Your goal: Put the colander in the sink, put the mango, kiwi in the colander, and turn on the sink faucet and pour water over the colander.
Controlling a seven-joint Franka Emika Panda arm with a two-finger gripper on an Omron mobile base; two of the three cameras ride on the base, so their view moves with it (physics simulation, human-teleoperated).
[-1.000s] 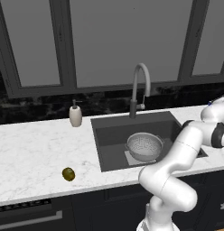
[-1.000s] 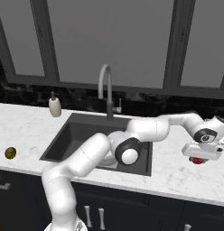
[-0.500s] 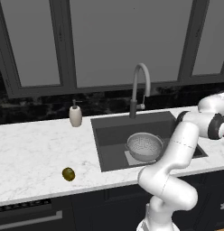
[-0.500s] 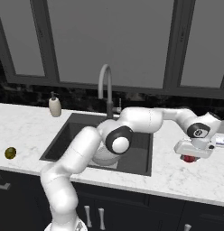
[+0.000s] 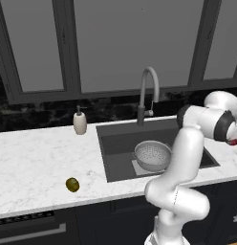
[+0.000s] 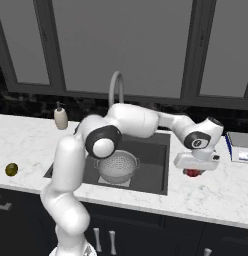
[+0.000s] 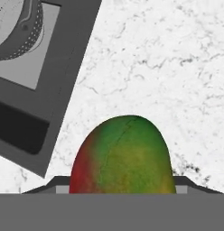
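Note:
The red-and-green mango (image 7: 123,155) sits between my fingertips, with my gripper (image 6: 195,170) shut on it, low over the white counter just right of the sink (image 6: 156,150). A sliver of the mango (image 5: 233,142) also peeks out past the arm at the right edge. The silver colander (image 6: 116,166) stands on the sink floor with nothing in it; its rim (image 7: 16,27) shows at the upper left of the hand view. The olive-brown kiwi (image 5: 72,184) lies on the counter left of the sink. No water runs from the gooseneck faucet (image 5: 148,91).
A white soap dispenser (image 5: 80,123) stands behind the sink's left corner. A flat grey-blue box (image 6: 240,147) lies on the counter to the right of my hand. Dark window frames rise behind the counter.
My hand has carried the mango leftward along the counter, closer to the sink's right edge. The colander and the kiwi have stayed put.

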